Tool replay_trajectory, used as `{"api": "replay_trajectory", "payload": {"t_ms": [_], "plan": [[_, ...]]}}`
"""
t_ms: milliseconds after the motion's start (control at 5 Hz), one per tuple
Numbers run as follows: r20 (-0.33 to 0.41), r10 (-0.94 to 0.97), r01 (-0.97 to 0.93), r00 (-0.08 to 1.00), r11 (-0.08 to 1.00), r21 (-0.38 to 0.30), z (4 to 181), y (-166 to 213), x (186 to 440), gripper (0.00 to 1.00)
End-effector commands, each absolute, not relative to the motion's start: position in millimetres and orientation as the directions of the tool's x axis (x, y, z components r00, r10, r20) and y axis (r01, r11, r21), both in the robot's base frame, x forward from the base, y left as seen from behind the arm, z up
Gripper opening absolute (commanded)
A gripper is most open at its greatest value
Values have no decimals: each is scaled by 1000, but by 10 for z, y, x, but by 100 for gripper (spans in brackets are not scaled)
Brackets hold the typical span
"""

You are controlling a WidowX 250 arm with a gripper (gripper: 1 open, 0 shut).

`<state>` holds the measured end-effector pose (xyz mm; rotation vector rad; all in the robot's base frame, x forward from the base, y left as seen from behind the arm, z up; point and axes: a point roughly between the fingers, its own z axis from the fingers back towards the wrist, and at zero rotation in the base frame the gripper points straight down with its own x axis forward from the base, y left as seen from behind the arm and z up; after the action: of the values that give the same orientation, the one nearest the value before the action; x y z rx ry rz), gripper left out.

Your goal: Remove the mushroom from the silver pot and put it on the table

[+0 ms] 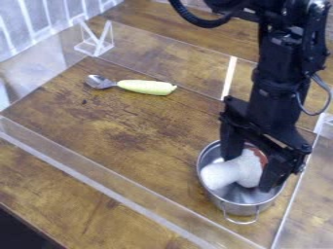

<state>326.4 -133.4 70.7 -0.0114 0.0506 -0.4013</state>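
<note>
The table (104,136) was a brown wood-grain board with darker stains, fenced by clear acrylic walls (92,199) that caught pale reflections. Beyond the far wall lay more wooden surface, with white vertical bars at the upper left corner and a small clear stand (93,39) near them.

The black gripper (256,156) pointed straight down with its fingers (233,146) spread wide and released, holding nothing. They reached into the silver pot (221,190), which sat near the front right corner of the enclosure. The mushroom (235,173) was in the pot, its white stem showing between and just below the two fingers. Its reddish cap was mostly hidden behind the right finger, so only a sliver showed. Whether the fingertips touched the mushroom or the pot's rim was hard to tell, as the gripper covered that part; they seemed to reach below rim level.

Far to the left of the fingers, a spoon (130,86) with a yellow-green handle lay on the wood.

The arm's upper part ran out of frame at the top. No writing or labels could be read.
</note>
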Motion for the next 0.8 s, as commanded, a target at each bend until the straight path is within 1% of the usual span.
{"api": "replay_trajectory", "payload": {"t_ms": [0, 200, 600], "plan": [[28, -384, 385, 923, 923, -24, 841, -1163, 3454, 100], [53, -390, 392, 919, 919, -33, 835, -1058, 3505, 100], [63, -382, 385, 922, 923, -26, 845, -958, 3499, 100]]}}
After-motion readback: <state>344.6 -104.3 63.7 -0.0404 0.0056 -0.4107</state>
